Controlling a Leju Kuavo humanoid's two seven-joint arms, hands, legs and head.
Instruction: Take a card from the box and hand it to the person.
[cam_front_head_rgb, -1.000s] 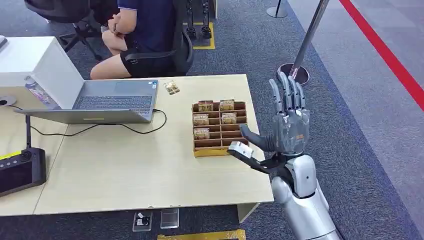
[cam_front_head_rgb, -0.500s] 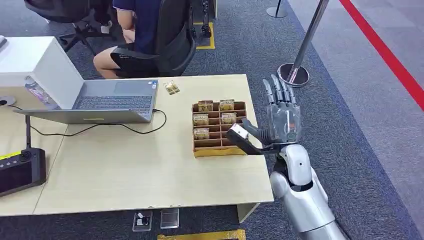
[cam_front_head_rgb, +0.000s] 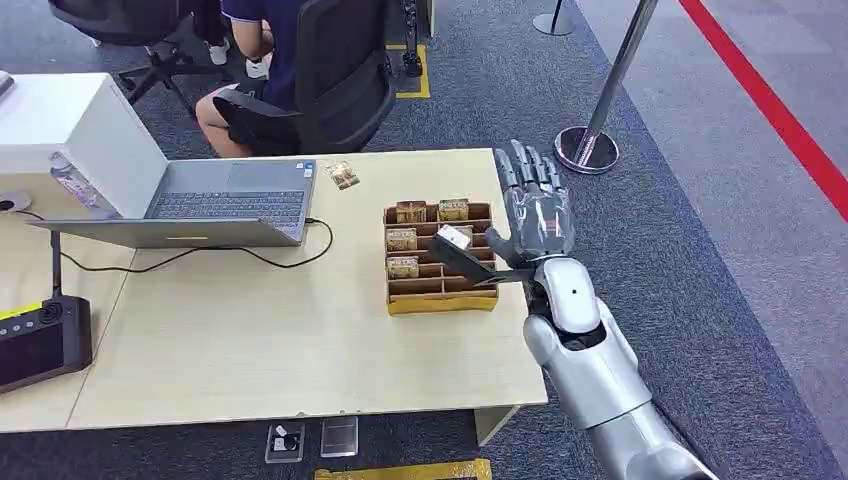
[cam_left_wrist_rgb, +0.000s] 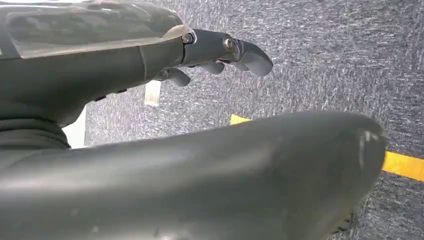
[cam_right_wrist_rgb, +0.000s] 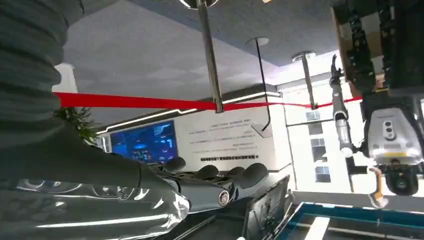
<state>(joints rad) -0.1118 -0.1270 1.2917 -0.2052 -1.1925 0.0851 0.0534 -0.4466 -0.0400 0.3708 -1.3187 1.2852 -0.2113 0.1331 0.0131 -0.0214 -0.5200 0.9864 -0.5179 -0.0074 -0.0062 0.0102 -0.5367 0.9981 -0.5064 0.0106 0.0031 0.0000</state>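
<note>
The right hand (cam_front_head_rgb: 530, 225) hangs at the right edge of the box (cam_front_head_rgb: 440, 257), with its fingers straight and spread, the thumb stretched out over the box, and nothing in its hold. The box sits on the pale worktop (cam_front_head_rgb: 250, 330), near the right edge, and cards (cam_front_head_rgb: 403, 239) stand in its far compartments; the near compartments look empty. One loose card (cam_front_head_rgb: 344, 176) lies on the worktop beyond the box, next to the laptop (cam_front_head_rgb: 215, 205).

The step now is, I think, the reach for a card. To do it well, the hand should come over the far rows of the box (where the cards are) and lower straight down, so that the thumb and a finger close on one card alone, without pushing the light box aside.

The left hand (cam_left_wrist_rgb: 150, 65) hangs over the carpet; its fingers are open. A person (cam_front_head_rgb: 270, 60) sits in a chair beyond the worktop, turned away from the box.
</note>
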